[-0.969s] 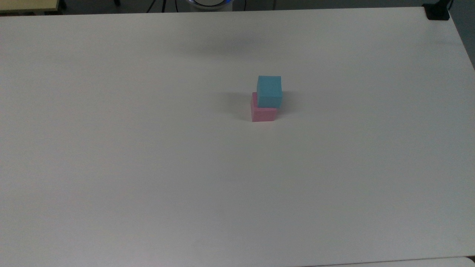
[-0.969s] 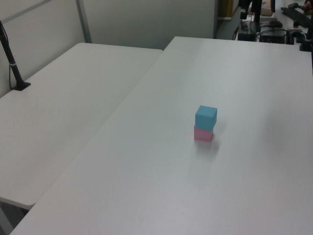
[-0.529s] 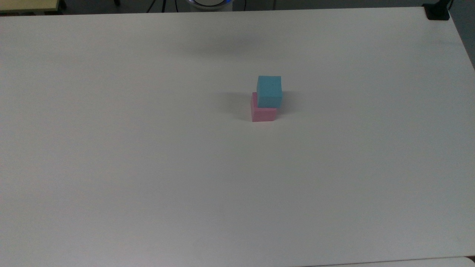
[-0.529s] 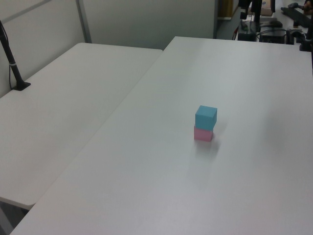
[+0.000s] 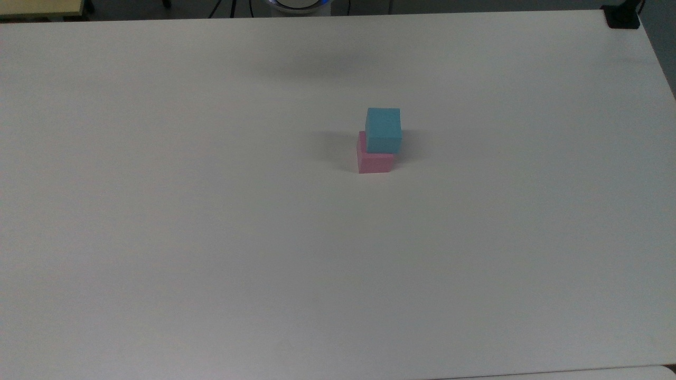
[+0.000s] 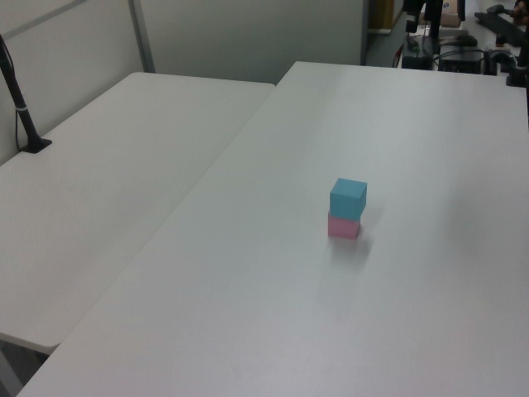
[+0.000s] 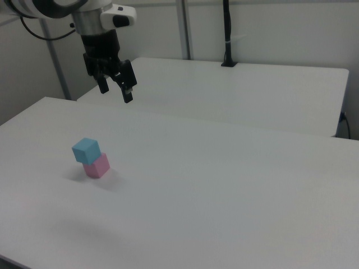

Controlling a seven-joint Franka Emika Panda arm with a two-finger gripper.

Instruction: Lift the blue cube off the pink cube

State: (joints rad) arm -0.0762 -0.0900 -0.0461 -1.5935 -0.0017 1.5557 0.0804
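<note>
The blue cube (image 5: 383, 130) rests on top of the pink cube (image 5: 375, 160), slightly offset, near the middle of the white table (image 5: 211, 237). The same stack appears in the left view as the blue cube (image 6: 348, 198) over the pink cube (image 6: 343, 227), and in the right view as the blue cube (image 7: 86, 150) over the pink cube (image 7: 98, 166). My gripper (image 7: 116, 91) hangs open high above the table in the right view, up and to the right of the stack, with nothing between its fingers.
A second white table (image 6: 99, 190) adjoins on the left view's left, with a black pole (image 6: 21, 107) clamped to it. A black clamp (image 5: 622, 17) sits at the top view's upper right corner. Cables and equipment (image 6: 463, 50) lie beyond the far edge.
</note>
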